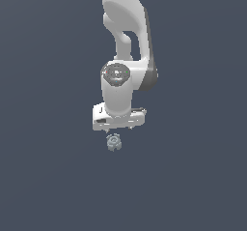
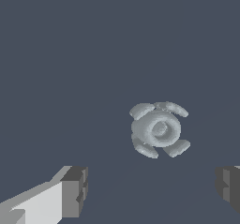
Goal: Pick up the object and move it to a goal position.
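The object (image 1: 114, 142) is a tiny pale grey-blue, gear-like round piece with notched edges, lying on the dark floor just below the white hand of the arm in the exterior view. The wrist view shows the object (image 2: 159, 129) with its central hole, lying apart from the fingers. My gripper (image 2: 152, 190) is open: one fingertip (image 2: 75, 190) and the other fingertip (image 2: 228, 185) stand wide apart with nothing between them. In the exterior view the fingers are hidden under the hand (image 1: 118, 118).
A plain dark grey-blue floor (image 1: 48, 177) fills both views. The white arm (image 1: 125, 27) rises above the hand toward the top of the exterior view.
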{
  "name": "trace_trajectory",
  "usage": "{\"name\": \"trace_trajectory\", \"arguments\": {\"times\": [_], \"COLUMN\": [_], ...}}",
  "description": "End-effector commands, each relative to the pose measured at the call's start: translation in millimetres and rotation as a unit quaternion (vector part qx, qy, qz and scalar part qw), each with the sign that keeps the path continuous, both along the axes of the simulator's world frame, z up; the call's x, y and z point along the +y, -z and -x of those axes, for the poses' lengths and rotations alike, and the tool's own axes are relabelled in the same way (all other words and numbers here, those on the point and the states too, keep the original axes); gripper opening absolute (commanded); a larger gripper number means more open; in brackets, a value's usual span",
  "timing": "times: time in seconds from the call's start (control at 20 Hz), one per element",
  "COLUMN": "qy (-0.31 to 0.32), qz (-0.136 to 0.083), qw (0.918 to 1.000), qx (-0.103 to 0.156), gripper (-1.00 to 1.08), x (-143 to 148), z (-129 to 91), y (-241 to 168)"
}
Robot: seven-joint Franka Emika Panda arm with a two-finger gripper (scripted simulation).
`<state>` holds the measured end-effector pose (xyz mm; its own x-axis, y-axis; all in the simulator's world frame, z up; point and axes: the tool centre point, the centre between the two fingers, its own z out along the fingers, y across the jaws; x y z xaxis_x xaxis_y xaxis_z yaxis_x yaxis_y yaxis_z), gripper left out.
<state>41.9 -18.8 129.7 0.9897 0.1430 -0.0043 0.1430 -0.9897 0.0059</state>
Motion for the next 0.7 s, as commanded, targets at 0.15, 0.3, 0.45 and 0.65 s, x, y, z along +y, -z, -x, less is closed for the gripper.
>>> {"name": "trace_trajectory", "arguments": {"times": [0.15, 0.3, 0.45, 0.65], "qy": [-0.024, -0.031, -0.036, -0.035], "qz": [-0.002, -0.003, -0.003, -0.003], "qw": [0.9997, 0.9995, 0.9994, 0.9994], "qx": [-0.001, -0.001, -0.002, -0.001], "gripper": [1.0, 1.0, 1.0, 1.0], "x": [-17, -23, -26, -26], "z": [-13, -17, -19, -19], "y": [25, 34, 38, 39]}}
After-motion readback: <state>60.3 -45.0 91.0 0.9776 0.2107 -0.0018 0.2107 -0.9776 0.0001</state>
